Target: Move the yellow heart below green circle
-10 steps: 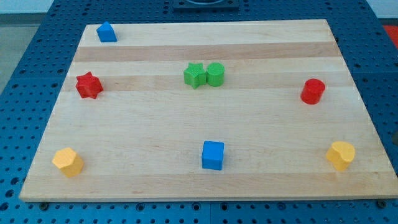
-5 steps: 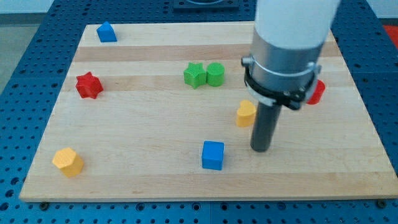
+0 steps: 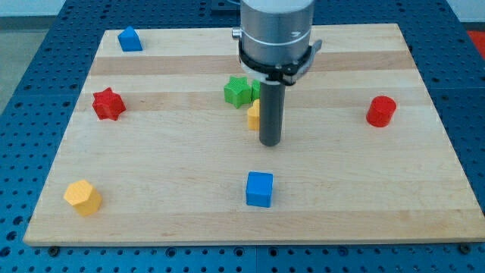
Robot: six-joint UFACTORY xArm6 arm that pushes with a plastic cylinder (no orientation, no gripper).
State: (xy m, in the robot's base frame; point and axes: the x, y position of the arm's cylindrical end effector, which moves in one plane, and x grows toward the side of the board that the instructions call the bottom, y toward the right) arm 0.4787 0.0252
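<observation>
My tip [image 3: 270,143] sat on the wooden board [image 3: 424,189], just to the view's right of the yellow heart [image 3: 253,115] and slightly lower than it; whether it touched the heart I could not tell. The rig had no fingers to open or close — only the straight dark rod, holding nothing. The rod hid the heart's right side, so only a yellow sliver showed on its left edge. The heart lay directly below the spot where the green circle [image 3: 256,89] peeked out as a thin strip beside the rod, nearly touching it. The green star [image 3: 237,92] stood up and to the left of the heart, close by. Well below the heart, toward the view's bottom, was the blue cube [image 3: 259,189]. Far to the heart's right stood the red cylinder [image 3: 381,111]; far to its left, at about the same height, the red star [image 3: 108,104]. A second yellow block [image 3: 82,197] — shape unclear — lay down at the board's lower left, and a blue block [image 3: 129,39] with a peaked top sat at the upper left corner.
</observation>
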